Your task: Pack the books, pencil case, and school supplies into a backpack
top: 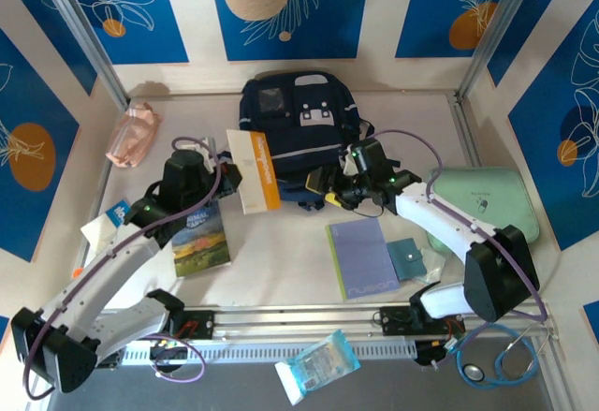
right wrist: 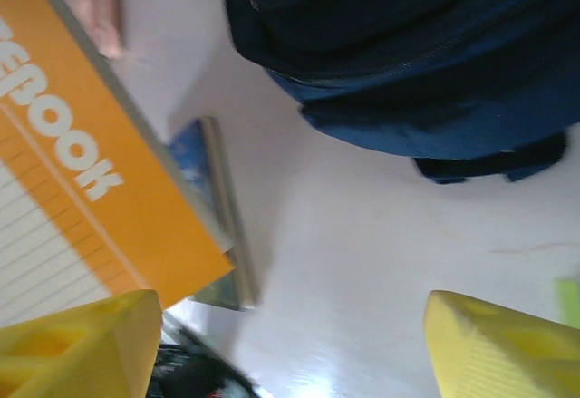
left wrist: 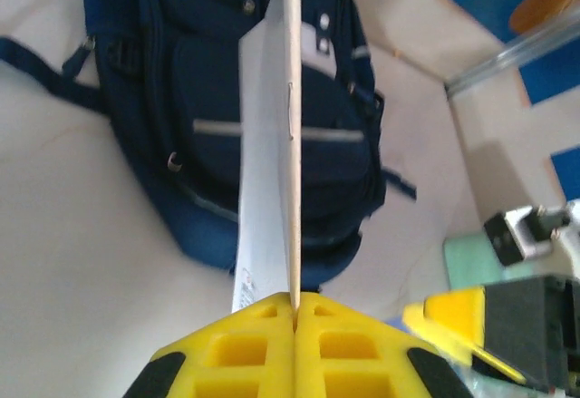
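Note:
The navy backpack [top: 299, 116] lies at the back centre of the table. My left gripper [top: 231, 175] is shut on the white book with the orange band [top: 254, 169] and holds it lifted just left of the backpack; from the left wrist the book [left wrist: 270, 144] stands edge-on in front of the backpack [left wrist: 199, 99]. My right gripper [top: 329, 192] is open at the backpack's near edge with nothing between its fingers [right wrist: 82, 348]. The green book [top: 200, 238], lavender notebook [top: 361, 256] and teal pad [top: 406, 258] lie flat. The pink pouch [top: 131, 135] sits at the back left.
A mint-green case [top: 487, 200] lies on the right beside my right arm. A plastic-wrapped blue-white packet [top: 318, 366] and a stethoscope [top: 496, 359] rest near the front rail. Patterned walls close in the table at the back and both sides.

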### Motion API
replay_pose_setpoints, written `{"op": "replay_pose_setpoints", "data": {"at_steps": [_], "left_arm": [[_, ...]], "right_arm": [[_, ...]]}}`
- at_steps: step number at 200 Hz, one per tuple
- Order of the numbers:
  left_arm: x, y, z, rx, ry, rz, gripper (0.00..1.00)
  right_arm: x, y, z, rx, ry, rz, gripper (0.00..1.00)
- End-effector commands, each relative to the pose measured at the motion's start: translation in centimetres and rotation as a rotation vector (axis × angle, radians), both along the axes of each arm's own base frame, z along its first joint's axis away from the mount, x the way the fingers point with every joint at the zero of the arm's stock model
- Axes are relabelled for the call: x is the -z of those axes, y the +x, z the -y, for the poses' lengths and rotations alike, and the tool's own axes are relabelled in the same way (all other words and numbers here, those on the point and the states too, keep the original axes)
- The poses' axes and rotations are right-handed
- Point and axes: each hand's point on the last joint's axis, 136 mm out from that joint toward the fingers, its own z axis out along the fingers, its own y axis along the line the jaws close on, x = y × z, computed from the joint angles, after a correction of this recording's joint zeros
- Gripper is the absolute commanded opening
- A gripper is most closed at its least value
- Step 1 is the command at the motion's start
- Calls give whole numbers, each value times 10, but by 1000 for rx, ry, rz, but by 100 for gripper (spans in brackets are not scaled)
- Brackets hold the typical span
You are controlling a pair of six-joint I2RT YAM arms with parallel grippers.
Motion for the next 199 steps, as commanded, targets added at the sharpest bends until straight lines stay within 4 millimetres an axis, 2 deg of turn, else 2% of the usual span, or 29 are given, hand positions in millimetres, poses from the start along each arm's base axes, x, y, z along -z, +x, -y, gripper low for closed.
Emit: {"op": "replay_pose_setpoints", "data": {"at_steps": [1,36,58,89,145,199], "left_arm": [[-38,35,4,-106,-172,122,0],[-61,63,11,-181,-353,185,0],[-67,72,9,-230,-390,202,0],[-65,79,5,-289,-433,217,0],[-64,85,9,-311,-522,222,0],[-62,82,6,-321,-545,221,0]], "right_arm": [[-38,1,-22,-20,225,-19,81],[-65,11,-40,-13,418,-27,87],[-69,15,-51,-11,475,-52,89],[-72,28,-65,17,490,-47,90],[-91,62,-98,44,575,21,89],[-92,83,-101,103,605,59,83]]}}
